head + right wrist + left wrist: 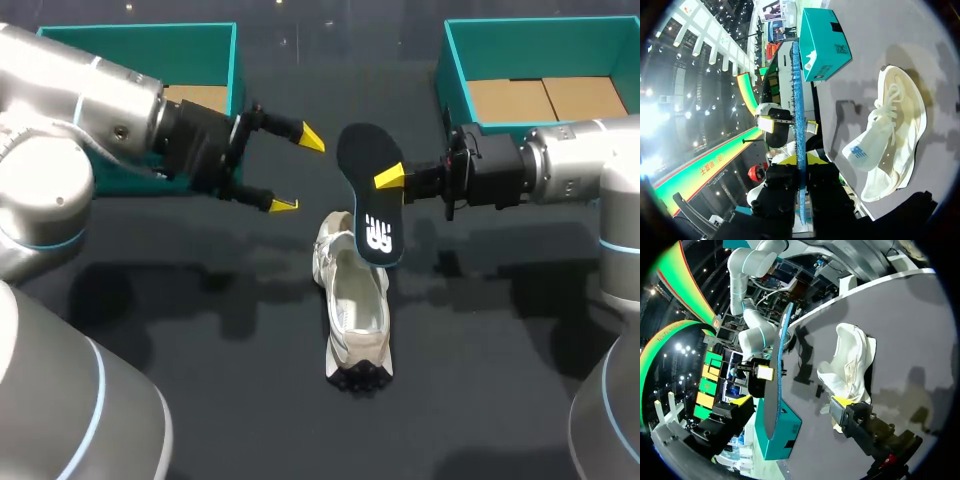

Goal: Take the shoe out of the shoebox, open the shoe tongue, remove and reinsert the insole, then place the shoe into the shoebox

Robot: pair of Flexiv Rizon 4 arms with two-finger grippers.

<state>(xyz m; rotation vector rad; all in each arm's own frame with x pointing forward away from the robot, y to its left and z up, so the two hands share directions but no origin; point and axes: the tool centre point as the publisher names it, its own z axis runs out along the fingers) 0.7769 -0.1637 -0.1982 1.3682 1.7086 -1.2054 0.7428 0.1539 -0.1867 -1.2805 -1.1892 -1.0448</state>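
Two yellow-tipped fingers of the right gripper (392, 180) are clamped on one long edge of the black-topped, blue-bottomed foam insole (372, 205). They hold it roughly flat above the cream mesh sneaker (356, 300), probably so it hangs free and can be steered back in. The left gripper (298, 171) hangs just left of the insole with its fingers spread wide, seemingly ready to steady it. The sneaker lies mid-table on the dark table (200, 340), heel nearest. It sits between the left teal cardboard shoebox (232, 60) and the right teal cardboard shoebox (450, 60), both at the far side. The insole hides the right gripper's far finger from above and covers the sneaker's toe, so I cannot tell whether they touch. Both boxes are cut off.
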